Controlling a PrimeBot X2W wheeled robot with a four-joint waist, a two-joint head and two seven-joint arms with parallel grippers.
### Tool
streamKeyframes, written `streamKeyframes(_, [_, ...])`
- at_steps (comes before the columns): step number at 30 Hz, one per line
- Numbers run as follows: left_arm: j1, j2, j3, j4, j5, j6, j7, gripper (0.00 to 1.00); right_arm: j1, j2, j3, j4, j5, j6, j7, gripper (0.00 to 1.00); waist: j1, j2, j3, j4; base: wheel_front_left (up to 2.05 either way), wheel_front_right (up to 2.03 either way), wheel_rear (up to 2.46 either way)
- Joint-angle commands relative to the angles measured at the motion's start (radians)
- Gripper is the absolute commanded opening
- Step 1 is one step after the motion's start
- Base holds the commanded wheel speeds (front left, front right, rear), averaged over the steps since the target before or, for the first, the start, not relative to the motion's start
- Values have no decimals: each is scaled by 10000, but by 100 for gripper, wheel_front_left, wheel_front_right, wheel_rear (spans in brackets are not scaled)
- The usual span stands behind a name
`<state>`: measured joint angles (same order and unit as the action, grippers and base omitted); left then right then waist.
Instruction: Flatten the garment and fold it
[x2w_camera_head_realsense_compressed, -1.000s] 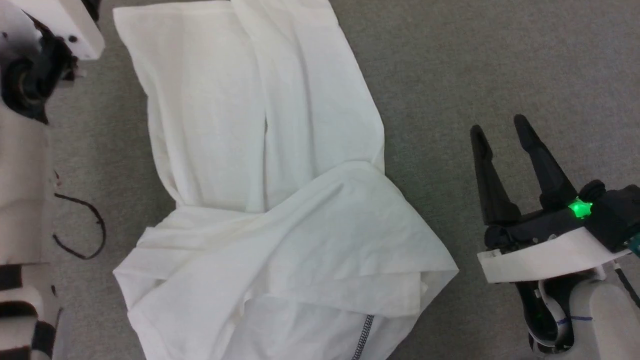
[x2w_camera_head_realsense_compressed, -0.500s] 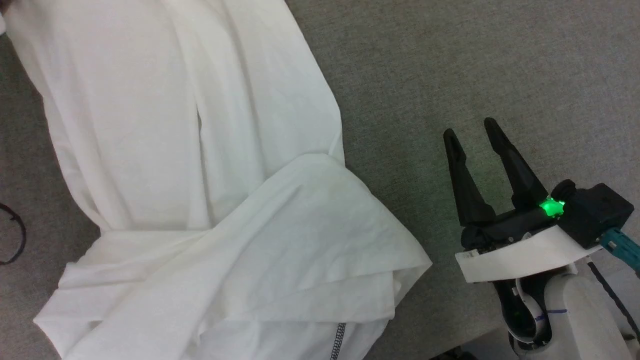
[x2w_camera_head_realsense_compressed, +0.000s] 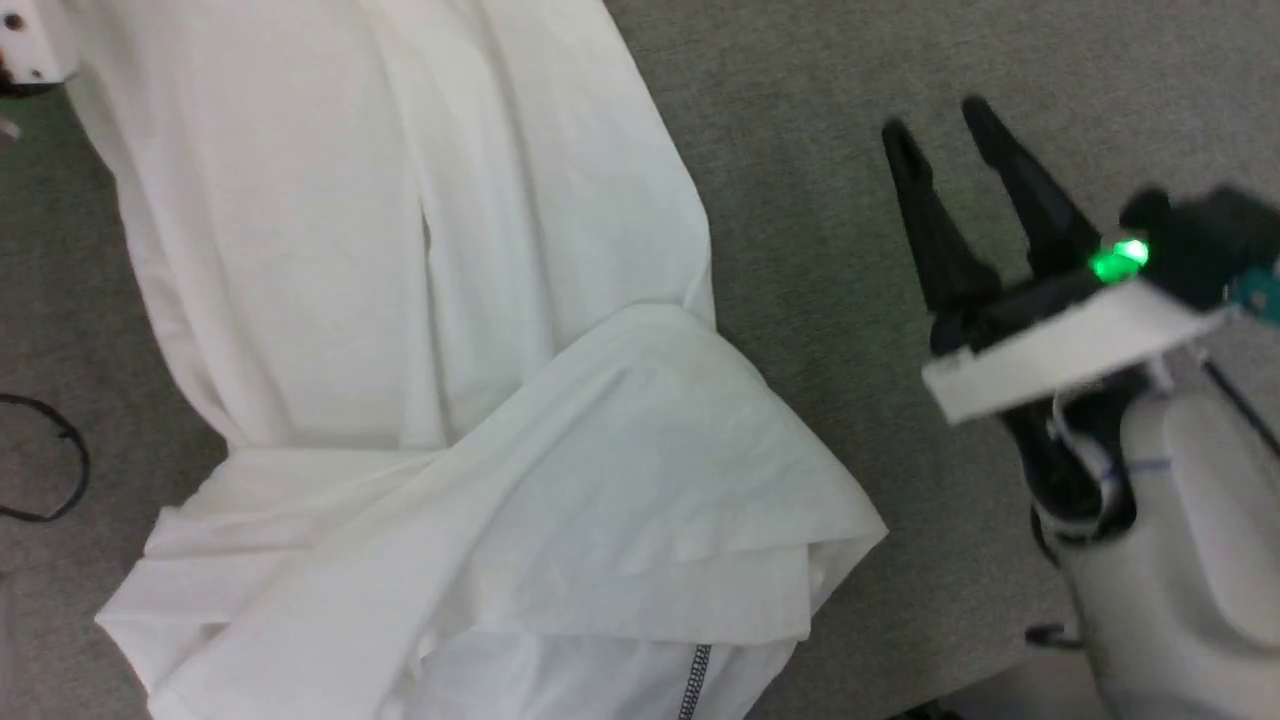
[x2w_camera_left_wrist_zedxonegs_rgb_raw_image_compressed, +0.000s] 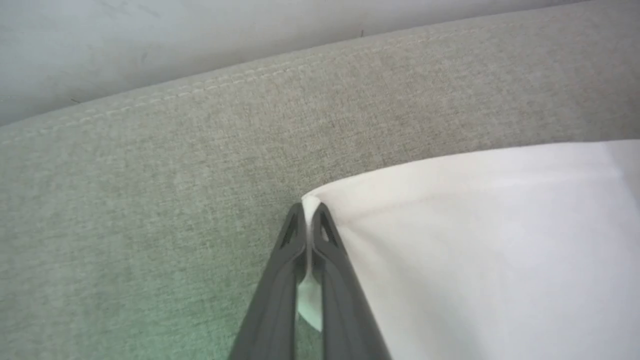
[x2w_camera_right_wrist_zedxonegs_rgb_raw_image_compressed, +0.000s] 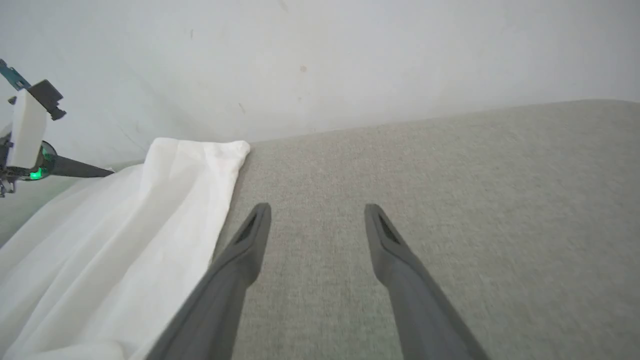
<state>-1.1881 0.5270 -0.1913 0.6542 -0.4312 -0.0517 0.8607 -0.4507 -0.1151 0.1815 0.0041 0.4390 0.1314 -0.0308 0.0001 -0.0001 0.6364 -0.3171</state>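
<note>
The white garment (x2w_camera_head_realsense_compressed: 420, 380) lies across the grey cushioned surface, its two legs running toward the top of the head view and a crumpled fold with a zigzag seam (x2w_camera_head_realsense_compressed: 692, 680) near the bottom. In the left wrist view my left gripper (x2w_camera_left_wrist_zedxonegs_rgb_raw_image_compressed: 311, 207) is shut on a corner of the garment (x2w_camera_left_wrist_zedxonegs_rgb_raw_image_compressed: 475, 240), a sliver of cloth showing between the fingers. My right gripper (x2w_camera_head_realsense_compressed: 935, 118) hovers open over bare cushion to the right of the cloth; in the right wrist view its fingers (x2w_camera_right_wrist_zedxonegs_rgb_raw_image_compressed: 250, 240) stand wide apart beside a garment leg end (x2w_camera_right_wrist_zedxonegs_rgb_raw_image_compressed: 200, 165).
The grey cushion (x2w_camera_head_realsense_compressed: 850, 120) has a stitched edge (x2w_camera_left_wrist_zedxonegs_rgb_raw_image_compressed: 200, 87) backing onto a pale wall (x2w_camera_right_wrist_zedxonegs_rgb_raw_image_compressed: 350, 60). A thin black cable loop (x2w_camera_head_realsense_compressed: 60, 470) lies at the left. My left arm's wrist (x2w_camera_right_wrist_zedxonegs_rgb_raw_image_compressed: 27, 145) shows far left in the right wrist view.
My left gripper has shut on the garment corner. My right gripper has moved toward the top of the head view. The head camera has shifted, so the whole scene has slid sideways.
</note>
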Motion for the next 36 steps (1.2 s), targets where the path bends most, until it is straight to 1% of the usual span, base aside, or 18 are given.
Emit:
streamKeyframes(1, [707, -286, -214, 206, 106, -11, -276, 0, -708, -99, 74, 424, 388, -7, 302, 100, -1, 1, -131, 313, 0, 0, 0])
streamKeyframes(3, [556, -450, -239, 40, 200, 7, -1049, 0, -1679, -296, 229, 1186, 912, -7, 831, 100, -1, 1, -156, 613, 0, 0, 0])
streamKeyframes(6, [268, -734, -348, -119, 314, -79, -2096, 0, -3134, -541, 512, 2380, 1538, -7, 1606, 100, -1, 1, -158, 1097, 0, 0, 0])
streamKeyframes(7, [268, -734, -348, -119, 314, -79, -2096, 0, -3134, -541, 512, 2380, 1538, -7, 1606, 100, -1, 1, -158, 1097, 0, 0, 0])
streamKeyframes(10, [-47, -1114, -507, -233, 383, -168, -2922, 0, -4478, -714, 854, 3577, 2047, -7, 2542, 100, -1, 1, -71, 1669, 0, 0, 0])
streamKeyframes(11, [-221, -1379, -644, -285, 385, -257, -3312, 0, -5305, -781, 1074, 4335, 2289, -7, 3151, 100, -1, 1, 10, 2013, 0, 0, 0])
streamKeyframes(12, [-221, -1379, -644, -285, 385, -257, -3312, 0, -5305, -781, 1074, 4335, 2289, -7, 3151, 100, -1, 1, 10, 2013, 0, 0, 0])
streamKeyframes(17, [-627, -1994, -902, -410, 286, -411, -4000, 0, -7216, -854, 1383, 6156, 2530, -7, 4246, 100, -1, 1, 323, 2810, 0, 0, 0])
streamKeyframes(21, [-881, -2381, -1102, -500, 159, -526, -4347, 0, -8414, -822, 1445, 7566, 2421, -7, 4688, 100, -1, 1, 561, 3389, 0, 0, 0])
streamKeyframes(25, [-1083, -2611, -1269, -613, 46, -606, -4597, 0, -9301, -724, 1532, 8730, 2272, -7, 5017, 100, -1, 1, 811, 3799, 0, 0, 0])
streamKeyframes(31, [-1246, -2741, -1590, -734, -108, -704, -4817, 0, -9948, -599, 1785, 10192, 2147, -7, 5751, 100, -1, 1, 1032, 4059, 0, 0, 0])
streamKeyframes(34, [-1318, -2765, -1729, -689, -191, -730, -4874, 0, -10041, -524, 1967, 10960, 2100, -7, 6612, 100, -1, 1, 1055, 4084, 0, 0, 0])
streamKeyframes(35, [-1348, -2760, -1763, -659, -215, -736, -4890, 0, -10071, -516, 2021, 11225, 2090, -7, 7003, 78, -1, 1, 1060, 4079, 0, 0, 0])
streamKeyframes(36, [-1369, -2754, -1802, -612, -241, -741, -4891, 0, -10086, -501, 2073, 11468, 2094, -7, 7410, 16, -1, 1, 1054, 4078, 0, 0, 0])
